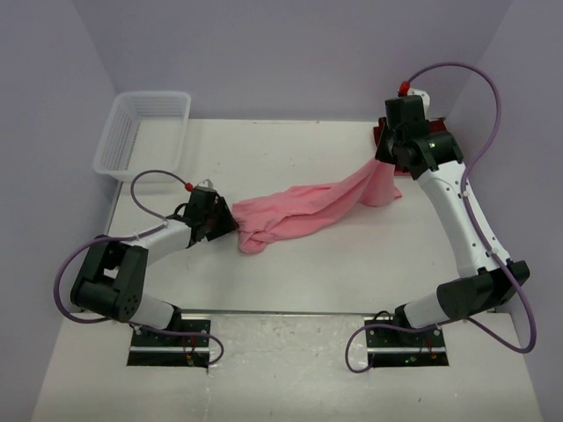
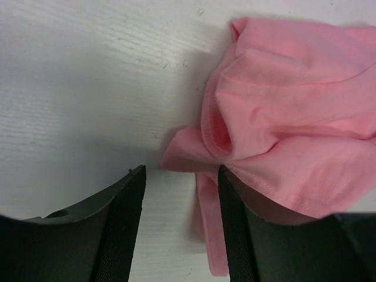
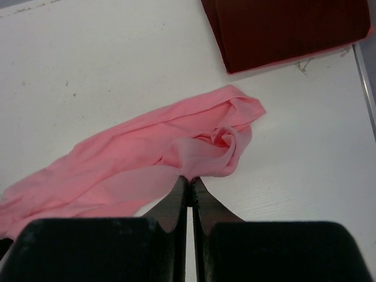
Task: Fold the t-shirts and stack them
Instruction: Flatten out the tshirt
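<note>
The light pink t-shirt (image 1: 299, 211) lies bunched and stretched across the table's middle. Its right end is lifted by my right gripper (image 1: 387, 156), which is shut on a pinch of the pink cloth (image 3: 147, 153) at its fingertips (image 3: 189, 178). The dark maroon t-shirt (image 3: 288, 29) lies folded flat at the far right, partly hidden under the right arm (image 1: 380, 141). My left gripper (image 1: 230, 224) is low at the pink shirt's left end. In the left wrist view that gripper (image 2: 181, 170) is open, with a narrow strip of pink cloth (image 2: 211, 235) lying between the jaws against the right finger (image 2: 235, 229).
A white lattice basket (image 1: 141, 132) stands at the far left corner. Purple walls close in the table at the back and sides. The table's right edge (image 3: 365, 82) runs close beside the maroon shirt.
</note>
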Controlling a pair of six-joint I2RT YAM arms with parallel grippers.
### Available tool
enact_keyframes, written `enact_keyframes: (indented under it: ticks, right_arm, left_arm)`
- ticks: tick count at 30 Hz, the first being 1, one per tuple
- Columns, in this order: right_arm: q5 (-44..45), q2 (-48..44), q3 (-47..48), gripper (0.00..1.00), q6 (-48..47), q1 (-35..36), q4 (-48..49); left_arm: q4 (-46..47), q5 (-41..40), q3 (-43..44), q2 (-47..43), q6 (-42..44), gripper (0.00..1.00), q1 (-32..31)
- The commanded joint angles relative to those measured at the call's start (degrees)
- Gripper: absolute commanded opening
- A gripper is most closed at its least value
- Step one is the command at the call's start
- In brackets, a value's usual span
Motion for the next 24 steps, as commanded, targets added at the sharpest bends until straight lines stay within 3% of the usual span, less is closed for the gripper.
enact_keyframes:
  ticks: [1, 8, 14, 20, 24]
  right_arm:
    - [-0.64, -1.3, 0.42, 0.0, -1.16, -0.18, 2.11]
    - [-0.99, -2.18, 0.6, 0.0, -0.98, -0.27, 2.2]
    - [-1.61, -2.09, 0.51, 0.0, -0.81, -0.27, 2.2]
    - [-2.05, -1.56, -0.19, 0.0, -0.72, -0.36, 2.55]
    - [-2.05, -1.39, -0.37, 0.0, -0.63, -0.27, 2.47]
  left_arm:
    - [5.1, 5.98, 0.73, 1.78, 1.82, 0.54, 1.45]
    - [6.24, 5.54, 1.7, 5.92, 2.35, 0.48, 2.15]
    - [6.24, 5.54, 1.09, 7.41, 2.26, 0.34, 2.15]
    - [6.24, 5.19, 1.08, 6.72, 2.0, 0.13, 2.15]
    - [1.16, 3.44, 1.7, 3.55, 2.0, 0.12, 2.07]
